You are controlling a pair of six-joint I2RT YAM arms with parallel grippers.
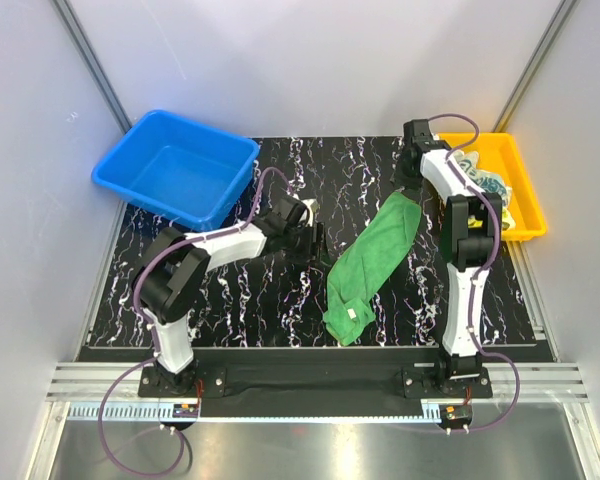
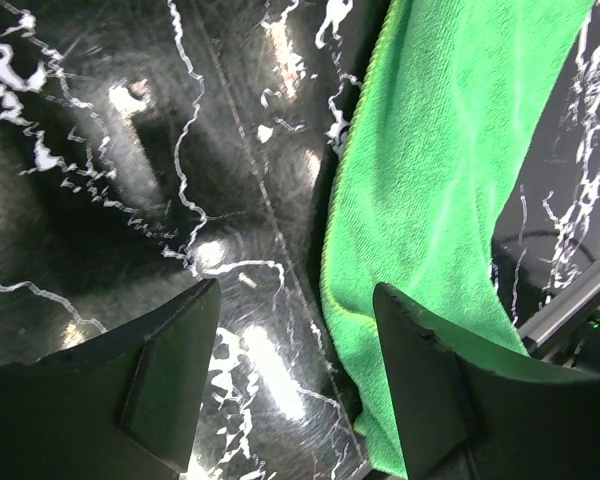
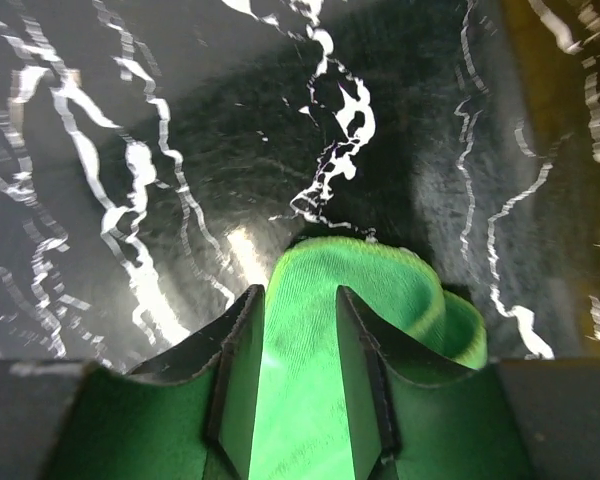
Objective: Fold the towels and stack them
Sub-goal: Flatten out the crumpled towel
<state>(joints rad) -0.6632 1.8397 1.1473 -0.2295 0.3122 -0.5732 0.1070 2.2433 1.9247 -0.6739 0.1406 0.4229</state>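
green towel (image 1: 373, 258) stretched diagonally, blue bin (image 1: 180, 172), yellow bin (image 1: 521, 203)

Plain green towel (image 1: 375, 255); black white-veined mat (image 1: 250, 300); blue bin (image 1: 180, 172); yellow tray (image 1: 516, 165).

green towel (image 1: 372, 262) roped out diagonal, far end loose under my right gripper (image 3: 300, 300); printed towel (image 1: 488, 183) heaped in yellow bin (image 1: 525, 205)

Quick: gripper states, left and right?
Left gripper: open, holding nothing.
Right gripper: part open, holding nothing.
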